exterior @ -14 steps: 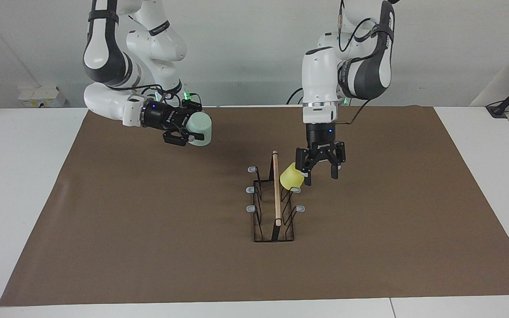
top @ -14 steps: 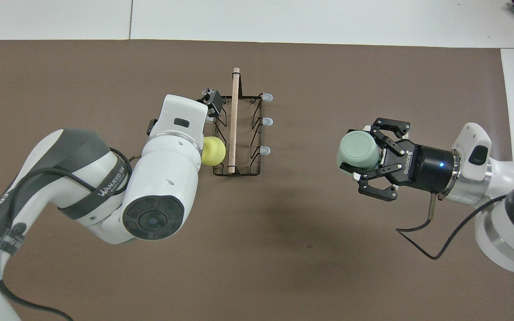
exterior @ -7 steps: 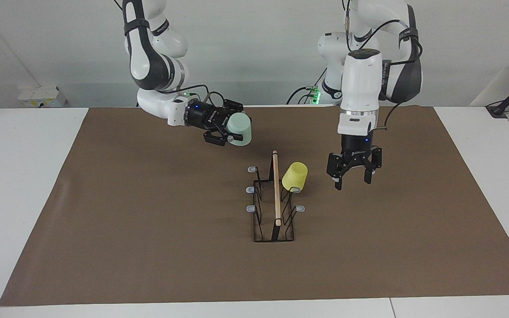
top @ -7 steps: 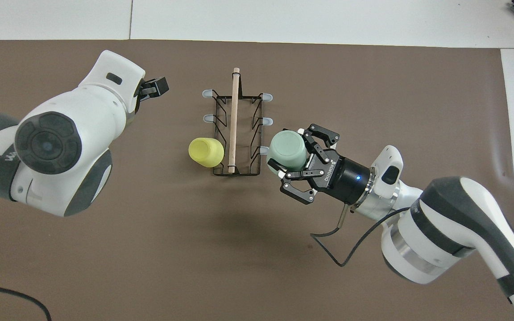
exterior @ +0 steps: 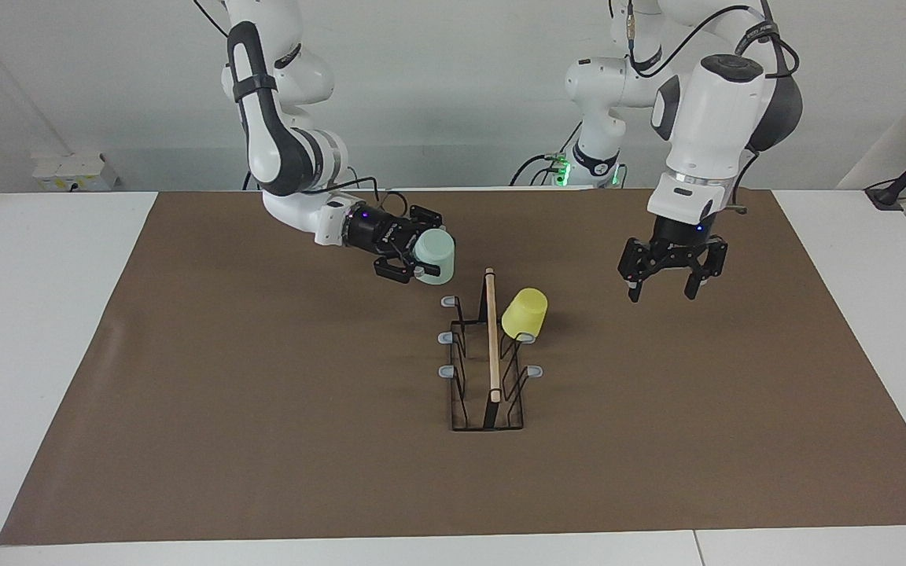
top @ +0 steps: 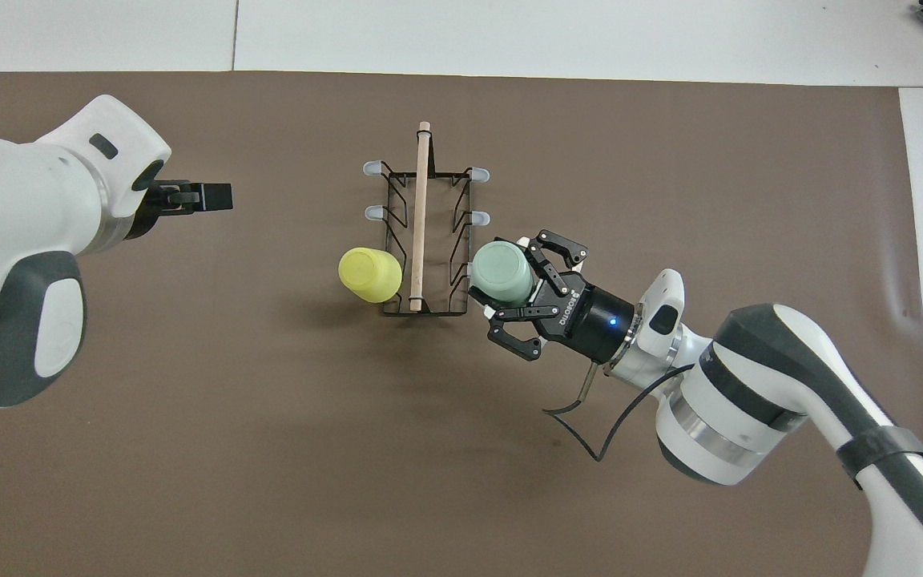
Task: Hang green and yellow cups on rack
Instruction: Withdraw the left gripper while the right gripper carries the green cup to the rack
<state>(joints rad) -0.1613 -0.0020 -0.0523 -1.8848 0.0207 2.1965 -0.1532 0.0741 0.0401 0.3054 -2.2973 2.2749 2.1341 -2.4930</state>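
The black wire rack (exterior: pixel 488 369) with its wooden rod (exterior: pixel 491 330) stands mid-table; it also shows in the overhead view (top: pixel 421 240). The yellow cup (exterior: pixel 524 312) hangs tilted on the peg nearest the robots on the rack's side toward the left arm (top: pixel 370 274). My right gripper (exterior: pixel 421 258) is shut on the mint green cup (exterior: pixel 435 253) and holds it in the air beside the rack's near peg on the right arm's side (top: pixel 498 271). My left gripper (exterior: pixel 661 292) (top: pixel 199 196) is open and empty, raised over the mat, apart from the yellow cup.
A brown mat (exterior: pixel 264 409) covers the white table (exterior: pixel 44 314). Free grey-tipped pegs (exterior: pixel 446 338) stick out on both sides of the rack.
My left gripper let go of the yellow cup, now on its peg, and drew away toward the left arm's end. My right gripper carried the green cup up to the rack.
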